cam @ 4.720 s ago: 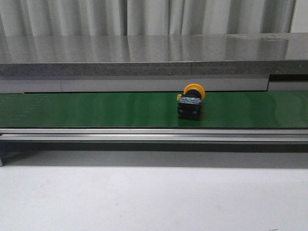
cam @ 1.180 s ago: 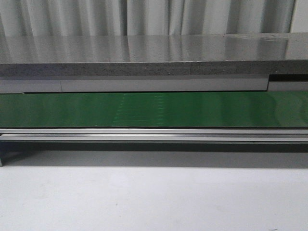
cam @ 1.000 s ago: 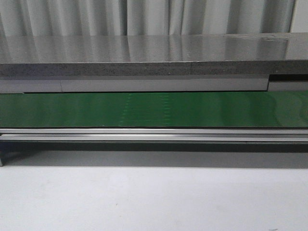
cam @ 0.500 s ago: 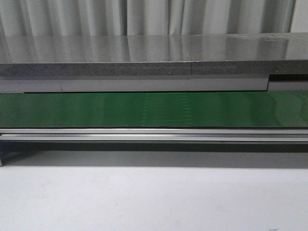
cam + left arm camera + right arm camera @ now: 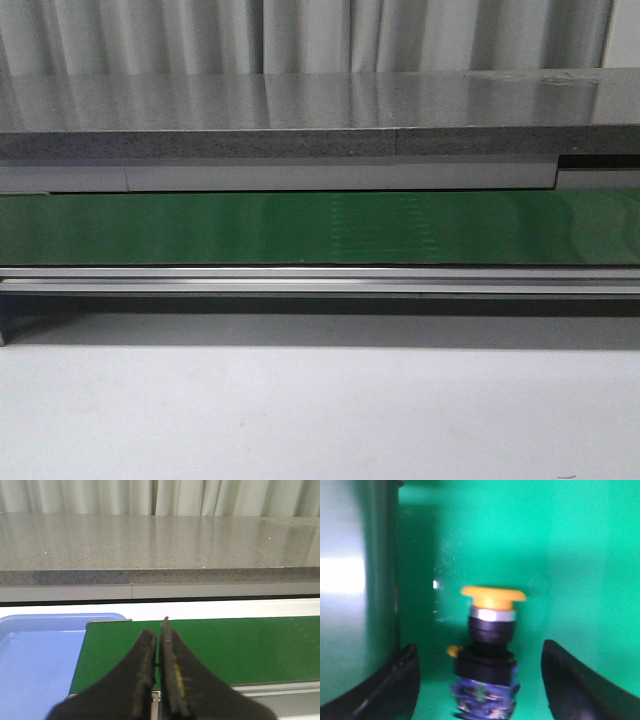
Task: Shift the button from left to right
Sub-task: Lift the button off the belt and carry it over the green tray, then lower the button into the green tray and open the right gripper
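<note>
The button (image 5: 487,652) appears only in the right wrist view: an orange-yellow cap on a black body with a bluish block, blurred, lying on the green belt (image 5: 570,555). My right gripper (image 5: 479,651) is open and its two dark fingers stand either side of the button without touching it. My left gripper (image 5: 158,630) is shut on nothing, held nearly level in front of the belt, pointing toward its left part. In the front view the belt (image 5: 300,228) shows no button and neither gripper.
A blue tray (image 5: 35,655) sits just past the belt's left end. A grey stone counter (image 5: 300,110) runs behind the belt, with an aluminium rail (image 5: 300,278) along its front. White tabletop (image 5: 300,410) lies nearer. A metal side rail (image 5: 350,580) borders the belt by the right gripper.
The button stood on the belt right of centre in the oldest front frame and is gone from that view in the later ones. A faint sheen on the belt drifts rightward.
</note>
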Controlling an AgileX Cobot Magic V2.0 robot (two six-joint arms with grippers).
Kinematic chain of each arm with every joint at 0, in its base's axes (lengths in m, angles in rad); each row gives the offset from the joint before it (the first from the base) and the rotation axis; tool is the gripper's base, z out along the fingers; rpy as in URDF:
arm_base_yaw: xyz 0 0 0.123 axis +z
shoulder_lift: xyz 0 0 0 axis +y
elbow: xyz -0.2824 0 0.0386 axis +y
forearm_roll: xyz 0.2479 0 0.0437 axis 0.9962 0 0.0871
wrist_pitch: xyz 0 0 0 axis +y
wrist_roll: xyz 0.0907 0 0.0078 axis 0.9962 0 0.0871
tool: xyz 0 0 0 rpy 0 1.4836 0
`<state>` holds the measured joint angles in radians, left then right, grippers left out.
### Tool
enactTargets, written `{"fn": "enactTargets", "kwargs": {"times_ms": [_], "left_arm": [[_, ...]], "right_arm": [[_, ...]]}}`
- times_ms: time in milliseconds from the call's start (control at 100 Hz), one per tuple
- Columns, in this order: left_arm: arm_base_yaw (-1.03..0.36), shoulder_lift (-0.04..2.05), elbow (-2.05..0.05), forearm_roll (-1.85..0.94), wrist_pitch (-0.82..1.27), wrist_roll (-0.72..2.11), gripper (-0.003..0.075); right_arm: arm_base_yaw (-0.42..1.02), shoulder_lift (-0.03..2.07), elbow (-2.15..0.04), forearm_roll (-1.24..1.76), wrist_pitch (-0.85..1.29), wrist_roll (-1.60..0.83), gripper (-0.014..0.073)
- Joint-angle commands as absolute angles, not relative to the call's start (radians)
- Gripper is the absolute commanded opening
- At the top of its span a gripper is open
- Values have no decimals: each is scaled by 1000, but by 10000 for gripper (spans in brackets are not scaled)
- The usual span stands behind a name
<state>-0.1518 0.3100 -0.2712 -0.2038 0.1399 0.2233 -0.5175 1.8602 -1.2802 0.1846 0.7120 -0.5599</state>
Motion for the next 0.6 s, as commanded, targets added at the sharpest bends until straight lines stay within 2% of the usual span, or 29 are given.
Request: {"fn": "enactTargets", "kwargs": {"times_ms": [0, 240, 590], "left_arm": [[-158, 317, -299, -214, 59, 222, 5], [-158, 317, -299, -214, 59, 222, 5], [-158, 317, -299, -214, 59, 222, 5]], "right_arm": [[-527, 1777, -1323, 200, 679, -557, 489], [-486, 1625, -1328, 336, 564, -558, 486], [-275, 1429, -1324, 409, 505, -558, 486]]}}
